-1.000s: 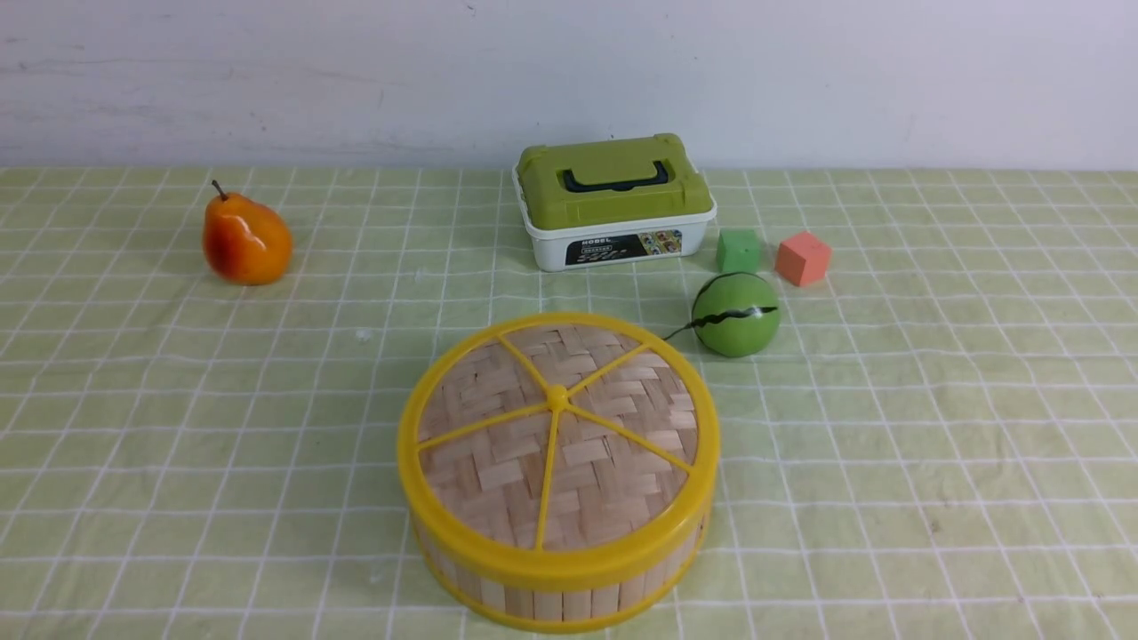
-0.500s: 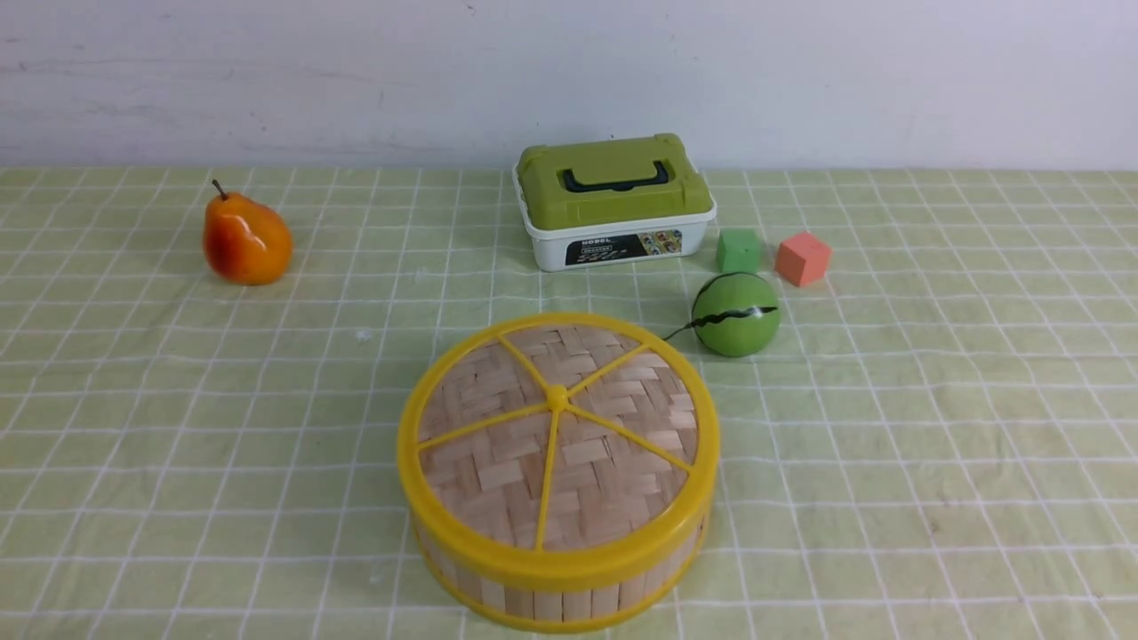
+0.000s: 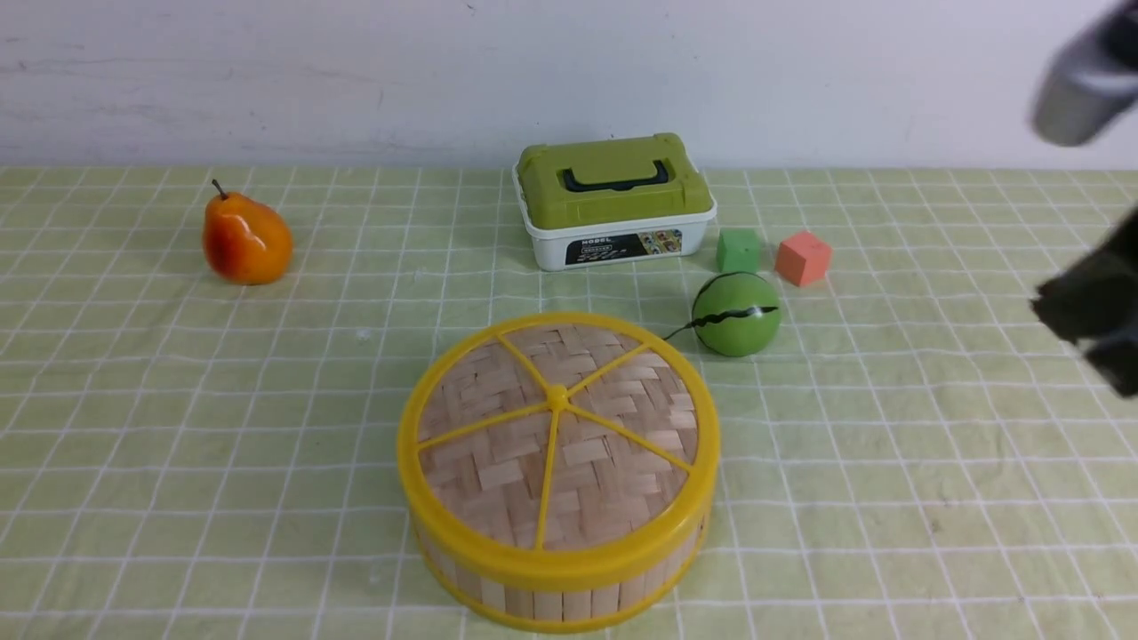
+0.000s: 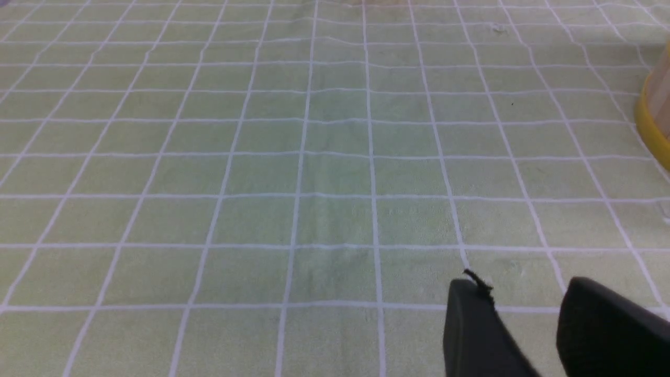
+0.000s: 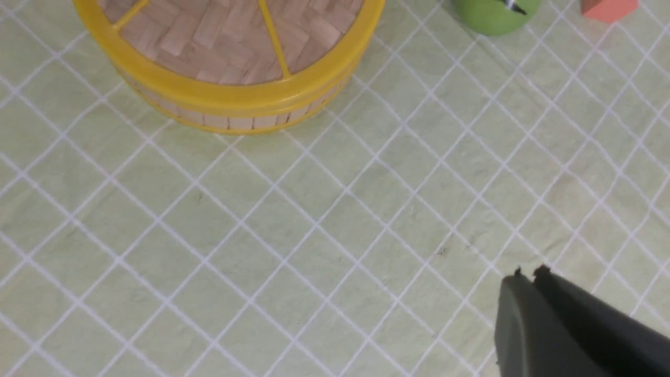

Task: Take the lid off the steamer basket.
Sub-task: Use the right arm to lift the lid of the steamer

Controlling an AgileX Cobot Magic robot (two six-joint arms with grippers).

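Sitting: lid (image 3: 557, 427) on steamer basket (image 3: 551, 606) | right claw (image 5: 528, 274) closed, apart

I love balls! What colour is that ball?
The ball is green with a wavy black line; front view.

A robot test lab: table (image 3: 889, 622) draped in green checked cloth (image 3: 178, 400) against a bare white wall (image 3: 267, 80), plastic pear (image 3: 246, 240) laid out.
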